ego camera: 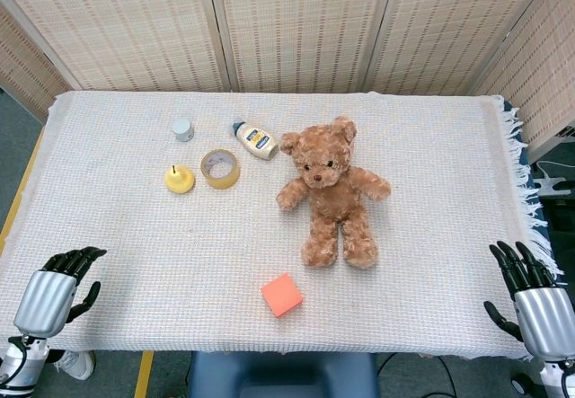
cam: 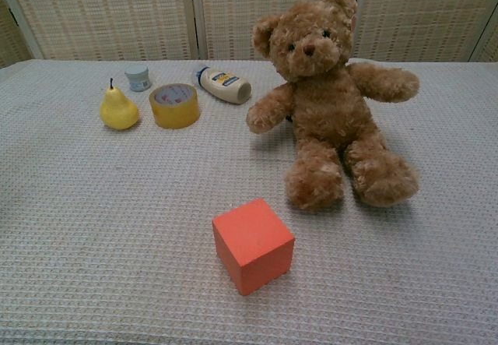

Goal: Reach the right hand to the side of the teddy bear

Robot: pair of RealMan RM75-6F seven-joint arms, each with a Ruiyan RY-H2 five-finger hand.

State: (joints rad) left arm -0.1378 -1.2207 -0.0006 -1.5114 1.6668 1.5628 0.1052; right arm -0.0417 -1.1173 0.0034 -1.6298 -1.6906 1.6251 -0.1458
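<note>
At the near left corner of the worktop (ego camera: pixel 108 227), which was covered by a pale woven cloth, the left hand (ego camera: pixel 56 290) hovered with its dark fingers loosely curled and nothing in them. Farther back on the left side stood a small grey-capped jar (ego camera: pixel 182 129), with a yellow pear (ego camera: pixel 179 179) in front of it and a roll of yellow tape (ego camera: pixel 220 168) just beside the pear. A cream squeeze bottle (ego camera: pixel 256 140) lay on its side next to the tape; its label showed blue and yellow print too small to read. An orange cube (ego camera: pixel 282 295) sat near the front edge. The teddy bear (ego camera: pixel 330 190) sat around the middle of the cloth, arms spread, legs pointing toward the front. At the near right corner, well apart from the bear, the right hand (ego camera: pixel 530 296) was held with fingers spread upward, empty.
</note>
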